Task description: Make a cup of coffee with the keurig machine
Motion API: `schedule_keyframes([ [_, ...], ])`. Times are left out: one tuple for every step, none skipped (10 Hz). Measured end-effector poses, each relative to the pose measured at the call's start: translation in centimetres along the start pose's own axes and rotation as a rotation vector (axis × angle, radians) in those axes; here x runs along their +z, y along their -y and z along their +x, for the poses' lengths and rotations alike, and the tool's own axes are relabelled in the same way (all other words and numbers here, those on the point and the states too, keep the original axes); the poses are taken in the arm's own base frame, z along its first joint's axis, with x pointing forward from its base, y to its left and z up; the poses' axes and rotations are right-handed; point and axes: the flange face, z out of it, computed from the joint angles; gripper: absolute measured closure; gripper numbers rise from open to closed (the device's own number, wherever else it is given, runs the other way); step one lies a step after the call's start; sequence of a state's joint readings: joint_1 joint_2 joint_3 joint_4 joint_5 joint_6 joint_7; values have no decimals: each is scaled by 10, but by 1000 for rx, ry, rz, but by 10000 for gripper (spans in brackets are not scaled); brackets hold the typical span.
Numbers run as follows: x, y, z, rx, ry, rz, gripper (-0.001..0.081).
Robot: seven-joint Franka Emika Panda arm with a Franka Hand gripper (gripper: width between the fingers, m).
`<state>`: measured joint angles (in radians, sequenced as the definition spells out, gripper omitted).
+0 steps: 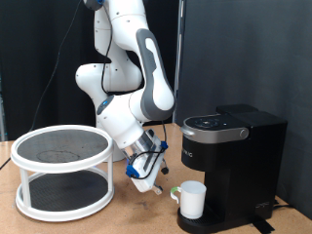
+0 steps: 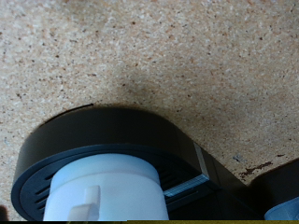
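At the bottom of the exterior view, right of centre, the cup (image 1: 191, 200) is standing upright on the round drip base of the keurig machine (image 1: 229, 166), its handle turned toward the frame's left. Just beside it on the left, the gripper (image 1: 154, 184) is hanging low over the table (image 1: 117, 222), apart from the cup; whether its fingers are spread or closed I cannot tell. The white arm (image 1: 132, 83) is folding down from the upper centre, wrist tilting toward the machine. Further left, a white two-tier round rack (image 1: 63, 171) is sitting on the table. In the wrist view, the cup (image 2: 103, 191) is resting on the black base (image 2: 112, 140).
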<state>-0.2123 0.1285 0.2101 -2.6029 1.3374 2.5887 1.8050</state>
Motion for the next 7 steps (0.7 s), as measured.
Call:
schedule_keyframes([
  [1, -1, 0, -3, -1, -2, 72],
  [2, -3, -1, -7, -4, -6, 72],
  [4, -6, -1, -12, -6, -10, 72],
  [5, -8, -2, -15, -8, -14, 72],
  [7, -11, -2, -19, -10, -17, 72],
  [9, -13, -2, -22, -13, -21, 72],
  [11, -16, -2, -24, -15, -25, 72],
])
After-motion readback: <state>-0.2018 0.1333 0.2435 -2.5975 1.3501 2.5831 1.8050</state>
